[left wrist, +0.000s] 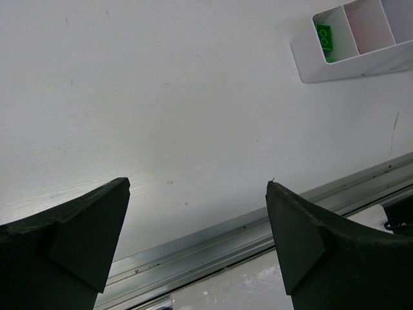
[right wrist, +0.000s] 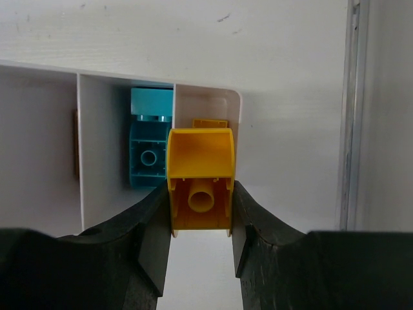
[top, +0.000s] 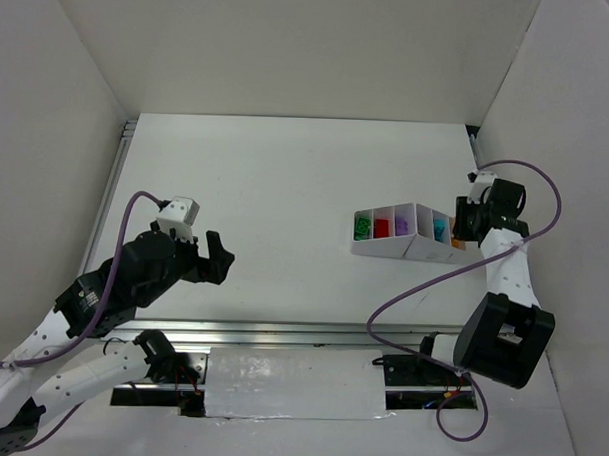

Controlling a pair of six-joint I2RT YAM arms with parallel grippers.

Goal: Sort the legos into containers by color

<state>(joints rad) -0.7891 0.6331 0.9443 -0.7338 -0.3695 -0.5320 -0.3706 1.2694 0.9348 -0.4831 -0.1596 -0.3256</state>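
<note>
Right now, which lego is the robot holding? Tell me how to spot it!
Find the white tray on the right of the table, then its rightmost compartment. Over it, the right gripper pinches a yellow brick, hollow underside showing; the teal brick next door lies inside its compartment.

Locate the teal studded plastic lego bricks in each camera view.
Top external: teal lego bricks in the fifth compartment from the left of the white divided plastic tray.
Left wrist: not in it; tray cropped top right.
Right wrist: upper left of centre, beside the gripped yellow plastic brick.
Shared landmark: the tray, in all three.
</note>
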